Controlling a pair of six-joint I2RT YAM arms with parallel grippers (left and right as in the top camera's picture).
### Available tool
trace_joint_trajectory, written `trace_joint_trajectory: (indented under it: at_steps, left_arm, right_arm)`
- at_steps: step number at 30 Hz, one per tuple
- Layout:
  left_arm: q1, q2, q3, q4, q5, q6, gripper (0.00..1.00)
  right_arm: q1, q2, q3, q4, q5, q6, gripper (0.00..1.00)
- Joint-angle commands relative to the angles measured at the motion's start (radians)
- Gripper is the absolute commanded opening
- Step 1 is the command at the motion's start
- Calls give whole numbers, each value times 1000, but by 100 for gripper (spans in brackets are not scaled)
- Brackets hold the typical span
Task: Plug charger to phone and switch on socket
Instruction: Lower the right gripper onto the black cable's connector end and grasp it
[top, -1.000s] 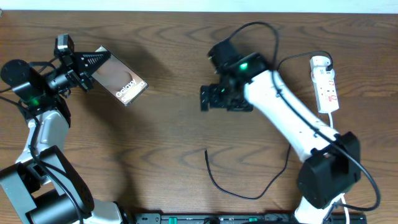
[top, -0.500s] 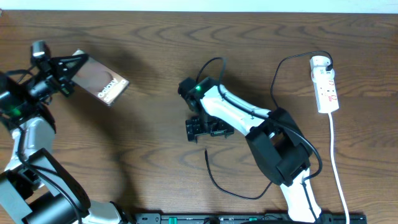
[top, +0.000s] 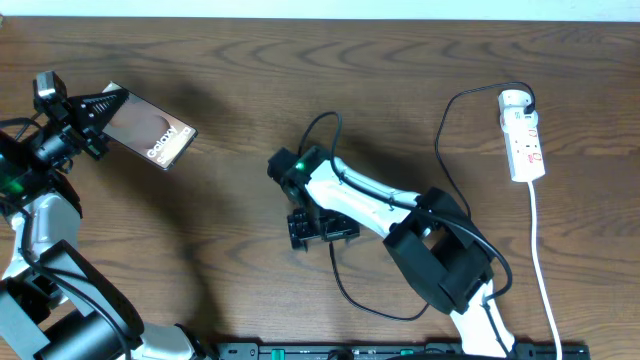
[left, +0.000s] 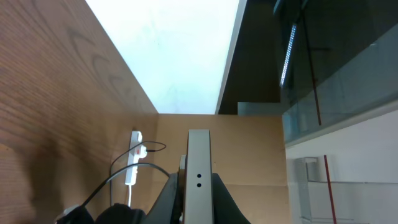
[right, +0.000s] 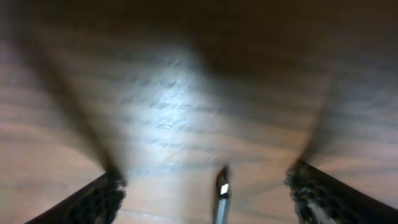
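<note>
Now my right gripper (top: 320, 228) has swung down-left from a second ago, jaws spread wide and empty, the charger (right: 222, 186) tip lying between them on the table (top: 250, 80); arm folded low. My left gripper (top: 95, 108) clamps the phone (top: 150, 132) aloft, shifted further left

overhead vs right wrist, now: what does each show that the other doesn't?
Overhead only: the phone gripped by the left pincer, the power strip, and the charger cable running all the way to its white plug adapter on the strip. Right wrist only: the cable's connector tip up close, lying between the open fingers, touching neither. Both: the right pincer over the cable's free end on the wooden table.
</note>
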Motion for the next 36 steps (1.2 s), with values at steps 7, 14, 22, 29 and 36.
trace_joint_trajectory:
  at_steps: [7,14,22,29,36]
  left_arm:
    - [4,-20,26,7,21,-9,7]
    - [4,-20,26,7,21,-9,7]
    - [4,-20,26,7,21,-9,7]
    - [4,-20,24,7,21,-9,7]
    - [4,-20,24,7,20,-9,7]
  right_arm:
    - [8,29,-75,10,47,53,57]
    - [8,29,-80,5,47,60,31]
    - [11,29,-86,5,47,60,27]
    - [12,29,-86,-3,46,60,24]
    - [33,29,-98,-6,47,71,25]
